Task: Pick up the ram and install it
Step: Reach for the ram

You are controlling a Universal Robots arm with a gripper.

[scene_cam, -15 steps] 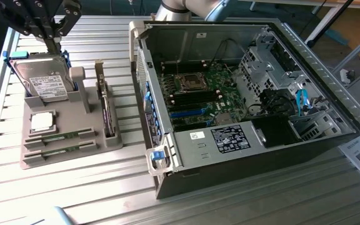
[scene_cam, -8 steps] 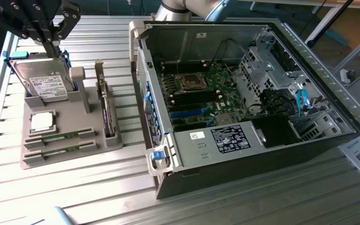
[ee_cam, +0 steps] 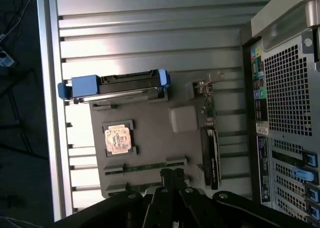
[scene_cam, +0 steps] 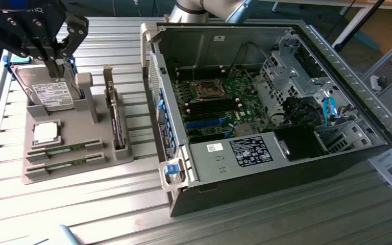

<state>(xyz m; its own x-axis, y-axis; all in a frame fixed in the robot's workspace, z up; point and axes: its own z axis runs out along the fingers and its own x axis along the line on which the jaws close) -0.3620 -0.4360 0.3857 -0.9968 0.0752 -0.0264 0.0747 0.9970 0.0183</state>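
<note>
Two green ram sticks stand on edge in slots at the front of the grey holder (scene_cam: 90,130): one ram (scene_cam: 67,149) behind, the other ram (scene_cam: 68,163) in front. In the wrist view one ram (ee_cam: 145,166) shows as a thin strip just beyond the fingertips. My gripper (scene_cam: 53,62) hangs well above the holder, at the exterior view's upper left, in front of the hard drive. Its fingers are shut with nothing between them; the wrist view has the gripper (ee_cam: 172,175) closed tip to tip.
The holder also carries a hard drive (scene_cam: 49,92) in a blue frame, a silver processor (scene_cam: 46,132) and an upright dark expansion card (scene_cam: 116,115). An open computer case (scene_cam: 332,66) with its motherboard (scene_cam: 220,104) lies at the exterior view's right on the ribbed metal table (scene_cam: 80,209).
</note>
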